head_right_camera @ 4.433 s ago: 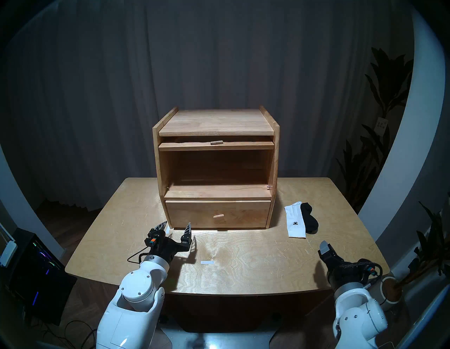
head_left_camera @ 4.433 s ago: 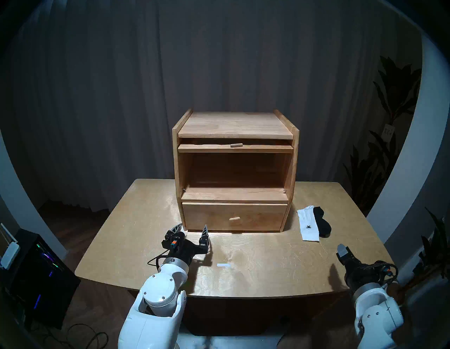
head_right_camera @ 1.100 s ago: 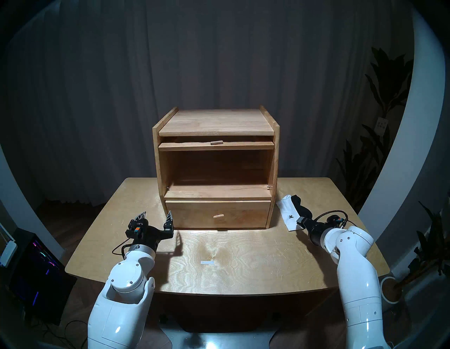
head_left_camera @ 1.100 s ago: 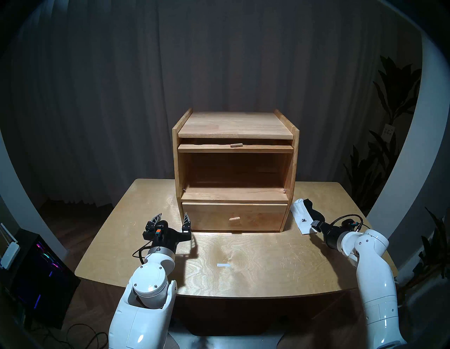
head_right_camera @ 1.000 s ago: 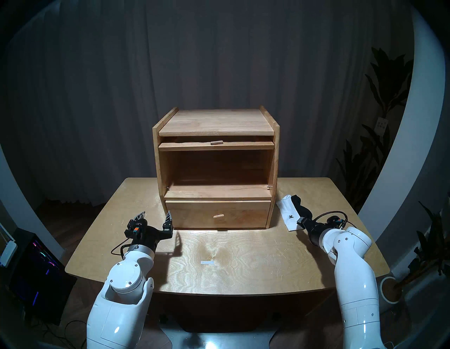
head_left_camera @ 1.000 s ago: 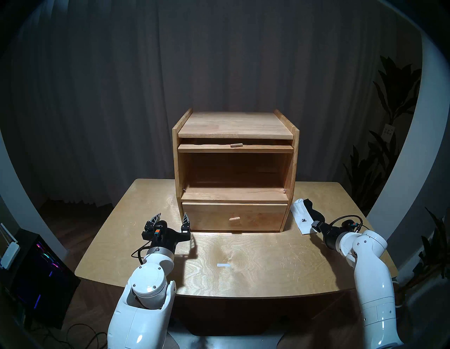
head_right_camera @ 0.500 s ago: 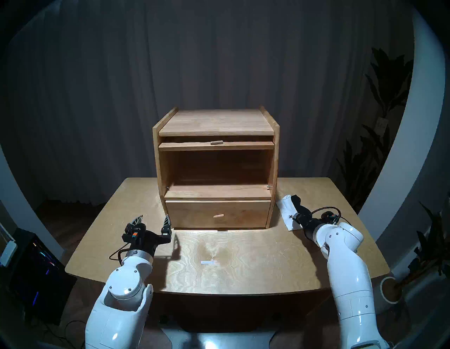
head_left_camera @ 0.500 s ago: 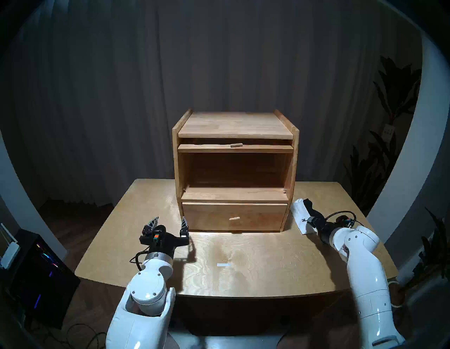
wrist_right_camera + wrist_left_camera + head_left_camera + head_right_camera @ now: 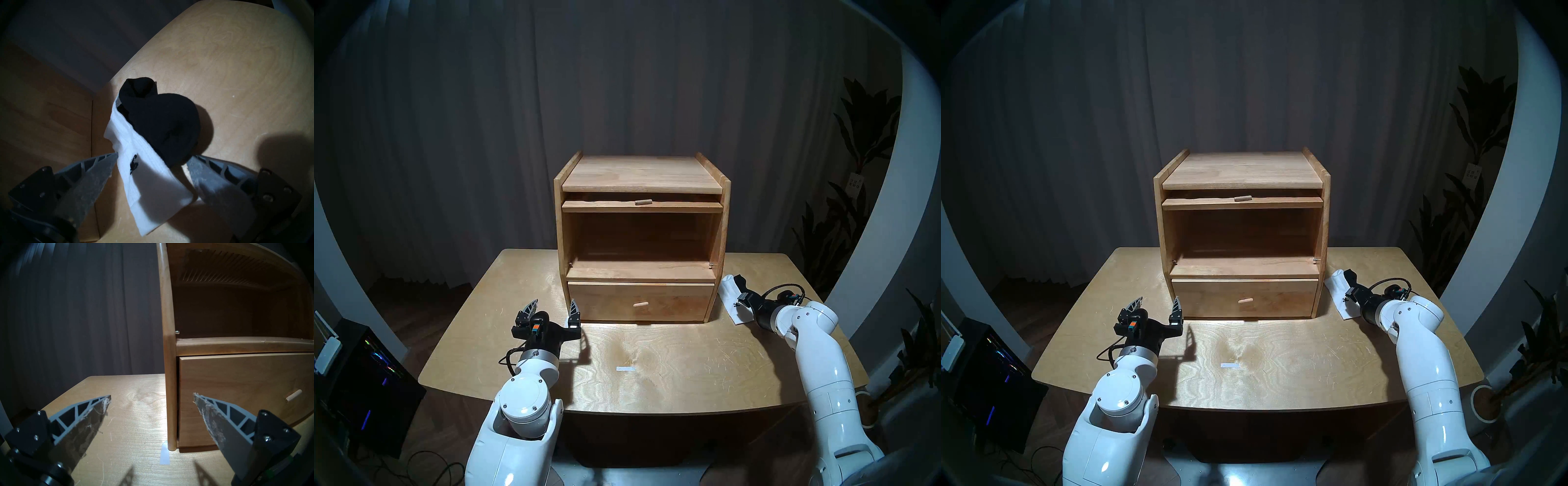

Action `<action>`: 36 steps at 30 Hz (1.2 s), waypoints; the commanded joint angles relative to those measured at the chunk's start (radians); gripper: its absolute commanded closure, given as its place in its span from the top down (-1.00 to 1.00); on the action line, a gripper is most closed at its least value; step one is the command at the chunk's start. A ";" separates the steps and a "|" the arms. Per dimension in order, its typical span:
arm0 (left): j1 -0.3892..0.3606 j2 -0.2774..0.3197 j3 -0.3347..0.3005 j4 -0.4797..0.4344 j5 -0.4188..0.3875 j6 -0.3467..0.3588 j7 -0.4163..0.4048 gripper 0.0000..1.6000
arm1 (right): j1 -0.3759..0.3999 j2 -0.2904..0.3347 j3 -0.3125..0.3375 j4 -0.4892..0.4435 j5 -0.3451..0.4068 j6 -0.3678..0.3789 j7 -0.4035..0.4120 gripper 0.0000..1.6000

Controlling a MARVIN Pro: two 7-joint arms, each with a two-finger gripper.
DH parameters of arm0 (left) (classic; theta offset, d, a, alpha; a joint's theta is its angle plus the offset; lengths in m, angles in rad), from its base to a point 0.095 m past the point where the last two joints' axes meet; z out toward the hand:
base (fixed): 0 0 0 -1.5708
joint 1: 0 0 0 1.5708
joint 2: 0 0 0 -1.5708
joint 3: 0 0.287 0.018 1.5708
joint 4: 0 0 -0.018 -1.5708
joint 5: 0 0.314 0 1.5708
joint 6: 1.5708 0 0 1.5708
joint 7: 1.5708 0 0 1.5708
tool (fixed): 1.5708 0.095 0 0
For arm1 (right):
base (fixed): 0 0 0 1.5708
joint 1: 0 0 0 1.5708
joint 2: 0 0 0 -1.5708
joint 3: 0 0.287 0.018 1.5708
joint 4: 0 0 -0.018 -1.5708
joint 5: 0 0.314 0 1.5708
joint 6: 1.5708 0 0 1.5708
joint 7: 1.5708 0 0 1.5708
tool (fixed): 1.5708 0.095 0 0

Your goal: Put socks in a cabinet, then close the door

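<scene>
The light-wood cabinet (image 9: 641, 173) stands at the table's back, its upper compartment open and bare. The door (image 9: 602, 206) lies slid in flat under the top, showing only its front edge and peg handle (image 9: 642, 202). Two socks lie bunched on the table right of the cabinet, a white sock (image 9: 136, 152) with a dark logo and a black sock (image 9: 163, 122) partly on it. My right gripper (image 9: 152, 157) is open and low, one finger on each side of both socks. My left gripper (image 9: 555, 301) hovers open and holding nothing by the cabinet's lower left corner (image 9: 170, 445).
The plain drawer (image 9: 641, 302) below the compartment is shut. A small white tape strip (image 9: 625, 369) lies mid-table (image 9: 653, 390). A dark computer case (image 9: 365, 373) stands on the floor at left, and potted plants (image 9: 857, 152) at right. Curtains hang behind.
My right gripper has moved from the table's front right over and down onto the socks, bunching them slightly toward the cabinet. The left arm only shifted a little.
</scene>
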 commanded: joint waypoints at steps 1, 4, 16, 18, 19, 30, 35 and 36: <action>-0.032 0.003 -0.006 -0.019 -0.001 -0.003 -0.002 1.00 | 0.029 -0.021 -0.011 0.112 0.016 0.022 -0.017 -1.00; -0.034 0.002 -0.017 -0.023 -0.007 -0.006 0.004 1.00 | 0.014 -0.019 -0.009 0.111 0.025 0.015 0.004 -1.00; -0.028 -0.002 -0.002 -0.010 -0.005 -0.015 -0.003 1.00 | -0.102 0.022 0.004 -0.112 0.013 -0.059 0.143 -1.00; -0.028 -0.003 0.000 -0.010 -0.003 -0.014 -0.003 1.00 | -0.091 0.034 0.019 -0.133 0.012 -0.080 0.170 -1.00; -0.028 -0.003 0.001 -0.009 -0.004 -0.014 -0.003 1.00 | -0.090 0.040 0.026 -0.151 0.008 -0.089 0.178 -1.00; -0.022 -0.003 0.006 -0.001 -0.005 -0.013 -0.007 1.00 | -0.057 0.083 0.112 -0.275 -0.017 -0.202 0.295 -1.00; -0.020 -0.004 0.008 -0.001 -0.006 -0.017 -0.008 1.00 | -0.080 0.069 0.110 -0.343 -0.010 -0.223 0.374 -1.00; -0.019 -0.004 0.009 -0.002 -0.006 -0.018 -0.009 1.00 | -0.072 0.068 0.103 -0.336 -0.007 -0.229 0.387 -1.00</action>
